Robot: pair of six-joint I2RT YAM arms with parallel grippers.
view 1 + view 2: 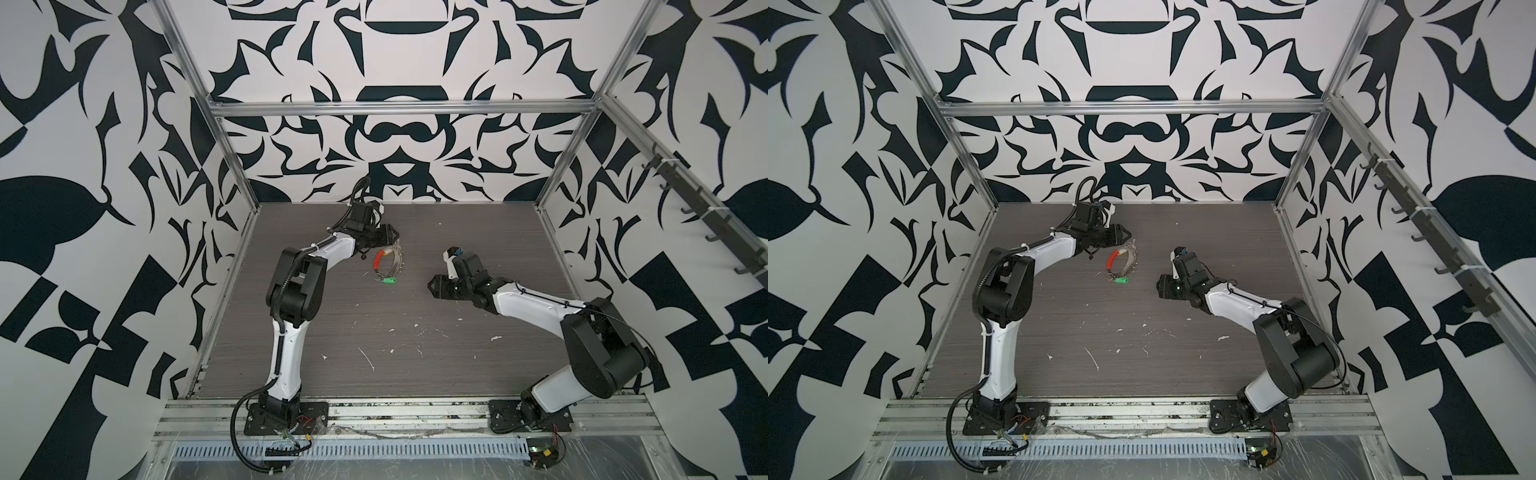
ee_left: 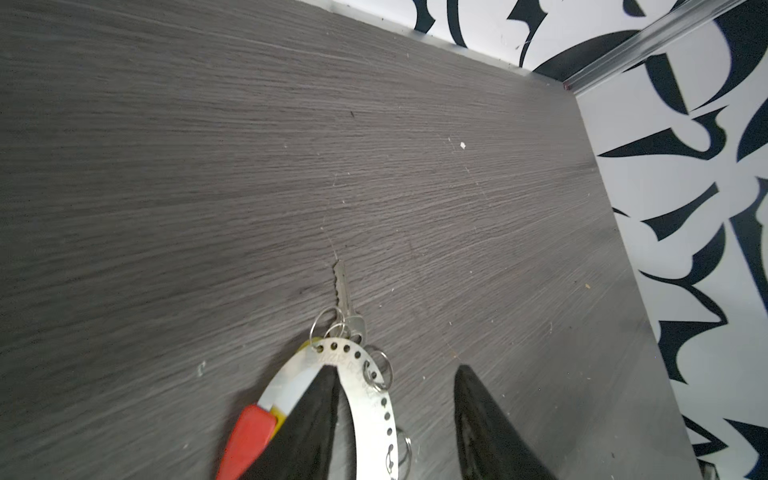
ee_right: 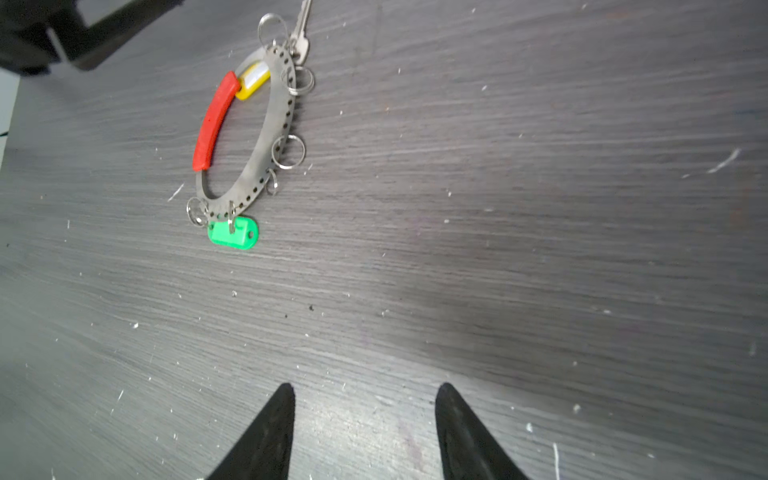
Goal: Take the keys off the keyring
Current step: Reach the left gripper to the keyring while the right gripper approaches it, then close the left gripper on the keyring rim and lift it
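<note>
left arm and right arm have white links, black joints, black cables, pointed black tool fingers.

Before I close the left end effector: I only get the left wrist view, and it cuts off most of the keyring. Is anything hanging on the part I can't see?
Observer: Yes. A green tag hangs by a small ring at the end of the keyring opposite the silver key.
Operator: Where is the other arm?
Observer: The right end effector sits over bare table, well apart from the keyring, jaws apart and empty.
Operator: How far does the red sleeve run?
Observer: The red sleeve stops short of the green tag, with bare metal band between them.
</note>
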